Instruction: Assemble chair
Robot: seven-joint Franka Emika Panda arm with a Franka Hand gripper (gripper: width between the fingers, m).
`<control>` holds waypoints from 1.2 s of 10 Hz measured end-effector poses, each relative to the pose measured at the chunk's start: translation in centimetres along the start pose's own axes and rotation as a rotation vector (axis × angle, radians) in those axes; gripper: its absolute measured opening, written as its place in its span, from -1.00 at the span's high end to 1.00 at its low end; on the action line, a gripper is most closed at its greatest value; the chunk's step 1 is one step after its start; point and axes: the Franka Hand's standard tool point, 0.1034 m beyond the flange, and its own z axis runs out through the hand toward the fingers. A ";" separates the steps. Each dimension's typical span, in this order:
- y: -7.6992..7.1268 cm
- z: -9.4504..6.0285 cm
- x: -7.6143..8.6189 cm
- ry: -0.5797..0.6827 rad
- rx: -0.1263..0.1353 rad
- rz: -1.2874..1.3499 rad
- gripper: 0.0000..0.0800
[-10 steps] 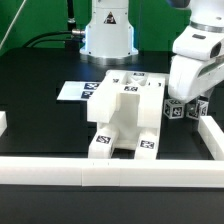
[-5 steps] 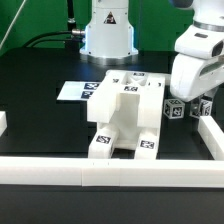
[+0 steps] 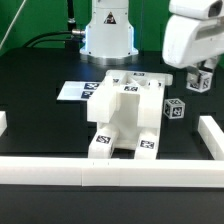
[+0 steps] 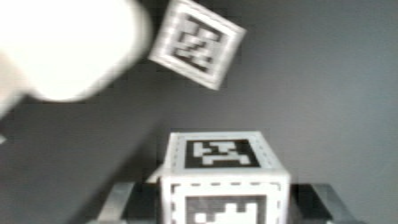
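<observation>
Up from the table has come the gripper [image 3: 203, 84]: a second ago it hung low at the exterior view's right, beside two small tagged blocks, and now it is well above the surface with one of them. Its jaws are clenched on that small cube [image 3: 203, 80], which hangs clear of the table. In the wrist view the same small cube [image 4: 222, 160] sits squeezed between the two dark fingers [image 4: 125, 203], with one tagged face turned to the camera and another tagged face below it.

Lower and a little to the exterior view's left of the held piece, the second cube [image 3: 174, 108] has stayed where it was, just beside the right flank of the chair body [image 3: 122, 112]. Whether the two touch I cannot tell. That chair body, a chunky white block with tags on its near feet and on its top, stands in the middle of the black table [image 3: 40, 130], unmoved.

Past the held cube, the wrist view shows another tagged white face [image 4: 196, 40] and a blurred white mass. Which parts they are I cannot tell.

Behind the chair body, to the far left, lies the marker board [image 3: 70, 92], partly hidden by it. A long white rail [image 3: 110, 172] runs along the near edge, and the arm's white base [image 3: 108, 35] stands at the far side.
</observation>
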 end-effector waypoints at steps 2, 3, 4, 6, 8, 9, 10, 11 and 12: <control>2.7 -1.5 -0.7 -0.016 0.015 0.030 0.29; 2.7 -1.5 -0.5 -0.008 0.010 0.031 0.29; 2.6 -1.4 -0.6 -0.010 0.011 0.031 0.29; 2.8 -1.4 -0.6 -0.010 0.011 0.024 0.29; 5.3 -2.7 -1.0 -0.011 0.011 0.002 0.29; 6.2 -3.3 -0.6 -0.004 0.007 0.005 0.29; 6.7 -3.3 -0.3 -0.001 0.003 0.002 0.29; 6.5 -3.1 -0.5 -0.006 0.007 0.002 0.29; 6.5 -3.0 -0.5 -0.006 0.007 0.003 0.29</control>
